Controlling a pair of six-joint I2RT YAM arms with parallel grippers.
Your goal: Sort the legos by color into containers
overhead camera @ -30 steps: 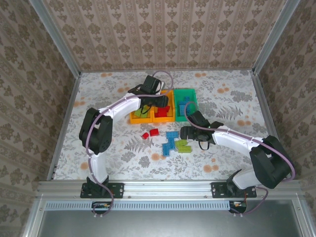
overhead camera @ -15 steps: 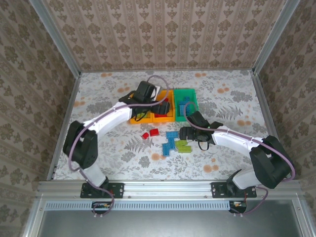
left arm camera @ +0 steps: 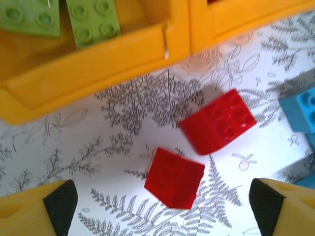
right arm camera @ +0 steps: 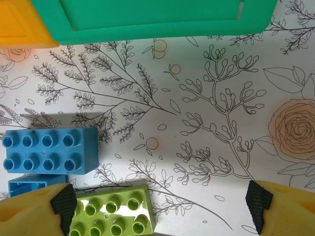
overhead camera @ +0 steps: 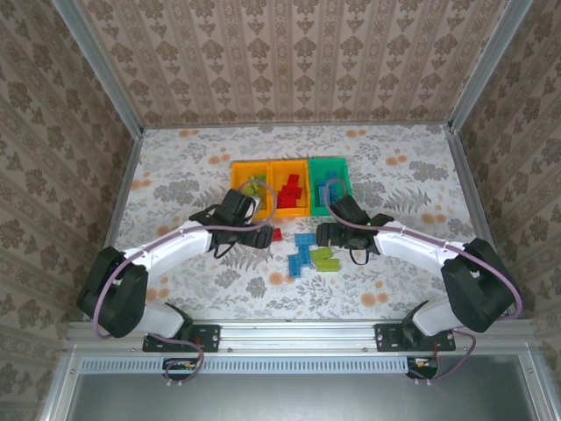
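Both tools are hanging spread and empty over the floral-printed tabletop (right arm camera: 236, 123).
Three glossy rectangular plastic bins are standing in a row: a green bin (right arm camera: 147, 32), one orange-yellow bin (left arm camera: 236, 24) just beside its left side, and a second orange-yellow bin (left arm camera: 88, 66) beyond. In front of the green bin the right tool (right arm camera: 160, 206) is framing one blue eight-stud brick (right arm camera: 49, 150) and one lime green brick (right arm camera: 113, 214). Further left, the left tool (left arm camera: 160, 209) is framing two more, a four-stud red brick (left arm camera: 218, 120) and a smooth-faced red brick (left arm camera: 174, 178).

Lab-style robot test cell: aluminium frame (overhead camera: 298, 331), wallpaper-patterned walls (overhead camera: 289, 61), floral-print tabletop (overhead camera: 175, 167).
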